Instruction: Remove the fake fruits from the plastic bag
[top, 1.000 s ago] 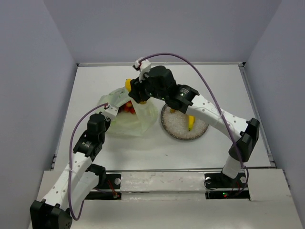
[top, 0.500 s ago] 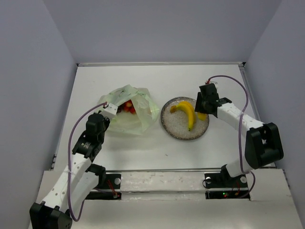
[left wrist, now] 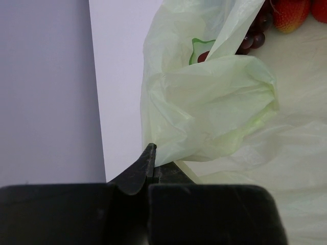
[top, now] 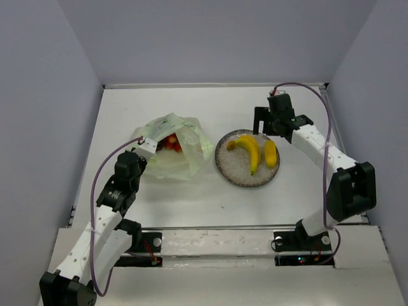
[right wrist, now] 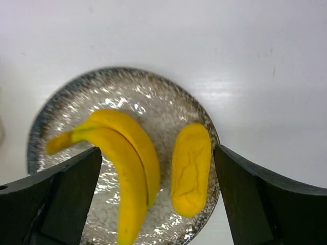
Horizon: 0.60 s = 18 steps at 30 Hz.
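left claw is pinched on the flimsy, crinkly plastic bag left of centre, right claw gapes over the plate, so I'd nip those light, slick strawberries across their middles at the bag mouth

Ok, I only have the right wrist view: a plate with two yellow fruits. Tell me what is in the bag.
Observer: Red strawberry-like pieces and dark grapes show at the mouth of the plastic bag.
Operator: Report the left gripper.
Observer: The left gripper is shut on the bag's edge.
Operator: Place the bag against the plate.
Observer: It lies just left of the plate; I cannot tell whether they touch.
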Tool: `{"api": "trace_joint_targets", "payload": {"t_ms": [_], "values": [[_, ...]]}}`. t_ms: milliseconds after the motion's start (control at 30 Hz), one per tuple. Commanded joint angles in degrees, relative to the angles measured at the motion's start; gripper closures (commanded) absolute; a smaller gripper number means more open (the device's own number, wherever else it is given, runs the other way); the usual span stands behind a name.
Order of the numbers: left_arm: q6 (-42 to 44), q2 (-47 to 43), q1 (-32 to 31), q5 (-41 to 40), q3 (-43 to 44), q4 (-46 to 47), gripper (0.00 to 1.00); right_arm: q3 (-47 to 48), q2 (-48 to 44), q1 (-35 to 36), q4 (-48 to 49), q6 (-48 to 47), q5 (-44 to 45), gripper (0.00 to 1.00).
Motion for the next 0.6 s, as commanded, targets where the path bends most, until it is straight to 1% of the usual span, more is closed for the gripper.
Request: {"api": "trace_joint_targets", "payload": {"t_ms": [0,33,67,100,133,167,200,233,300,333,400,467,533,567], "values": [[-0.38,-0.78,0.18,0.19,1.89,2.33,0.99,13.18,-1.38,5.29,-5.95,-6.27,-3.2,0.06],[-0.55,-0.69,0.18,0.19,1.89,2.33,0.99,18.77,-0.76,7.84,-8.13,-7.5,-1.89,0.11],[-0.73,-0.69,0.18,0.28,1.81,2.33,0.99,21.7,0.03,10.91,-8.5,-8.12,-0.57,0.14],[-0.82,-0.69,0.18,0.28,1.81,2.33,0.99,24.34,1.87,17.99,-8.42,-9.17,0.49,0.15],[-0.82,-0.61,0.18,0.28,1.72,2.33,0.99,29.59,3.1,21.1,-7.64,-9.35,-1.24,0.16],[-0.91,-0.6,0.27,0.37,1.63,2.33,0.99,31.82,4.51,23.83,-6.67,-9.18,-3.52,0.17],[-0.91,-0.43,0.18,0.19,1.72,2.42,0.99,33.49,6.0,28.3,-5.36,-8.14,-6.5,0.19],[-1.08,-0.43,0.18,0.1,1.63,2.51,0.99,35.42,8.97,30.08,-2.13,-7.34,-11.75,0.27],[-1.35,-0.25,0.18,-0.25,1.63,2.68,0.99,36.93,12.68,32.99,0.62,-5.5,-16.53,0.34],[-1.61,-0.08,0.18,-0.42,1.72,2.68,0.99,37.89,17.13,34.57,1.85,-3.57,-20.82,0.39],[-2.14,0.01,0.1,-0.77,1.81,2.51,0.99,41.57,21.55,35.81,1.86,-1.72,-23.4,0.43],[-2.49,0.1,0.1,-1.47,1.81,2.42,0.99,42.82,26.2,36.51,2.04,0.13,-25.42,0.48],[-2.93,-0.08,0.1,-2.35,1.54,2.59,0.99,43.0,28.16,36.51,2.56,1.54,-25.52,0.52],[-3.19,0.01,0.1,-3.31,1.37,2.86,0.99,42.91,29.82,36.51,3.17,1.72,-24.04,0.55]]}}
